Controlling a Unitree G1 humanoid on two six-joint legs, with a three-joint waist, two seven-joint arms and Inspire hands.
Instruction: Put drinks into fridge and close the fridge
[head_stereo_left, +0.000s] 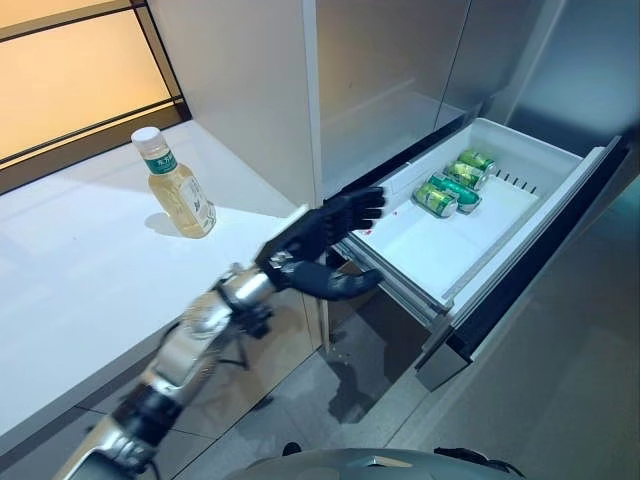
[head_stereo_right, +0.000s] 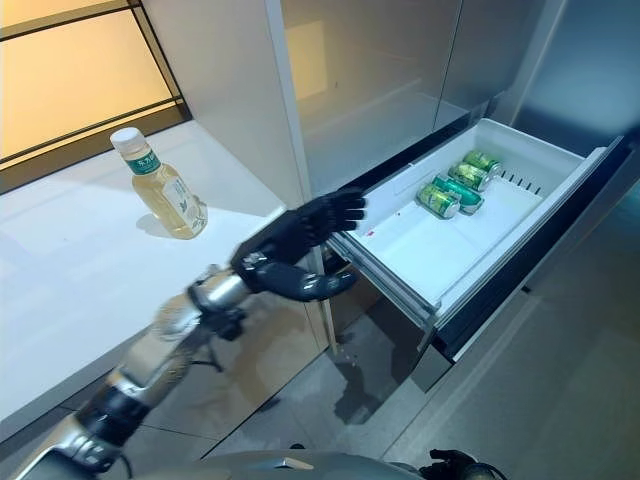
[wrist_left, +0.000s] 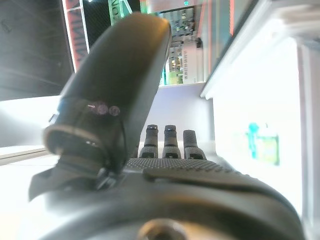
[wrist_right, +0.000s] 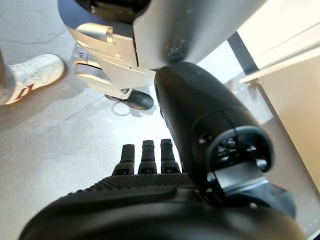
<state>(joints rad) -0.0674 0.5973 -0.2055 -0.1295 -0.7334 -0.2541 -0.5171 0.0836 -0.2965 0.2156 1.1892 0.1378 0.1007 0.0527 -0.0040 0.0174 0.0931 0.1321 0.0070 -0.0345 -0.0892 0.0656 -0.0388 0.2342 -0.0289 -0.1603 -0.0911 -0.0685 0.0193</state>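
A bottle (head_stereo_left: 178, 188) of pale yellow drink with a white cap stands upright on the white counter (head_stereo_left: 70, 290). Green cans (head_stereo_left: 455, 182) lie side by side at the far end of the open white fridge drawer (head_stereo_left: 440, 250). My left hand (head_stereo_left: 320, 245) is open and empty. Its fingers (head_stereo_left: 360, 208) are straight and reach to the drawer's near left corner, to the right of the bottle. In the left wrist view the hand (wrist_left: 170, 190) faces the bright drawer. My right hand (wrist_right: 150, 200) is open and empty, hanging over the floor.
The grey fridge front (head_stereo_left: 390, 70) rises above the drawer. The drawer's dark front panel (head_stereo_left: 540, 260) sticks out over the grey floor (head_stereo_left: 560, 400). A person's white shoe (wrist_right: 30, 75) is on the floor near my right hand.
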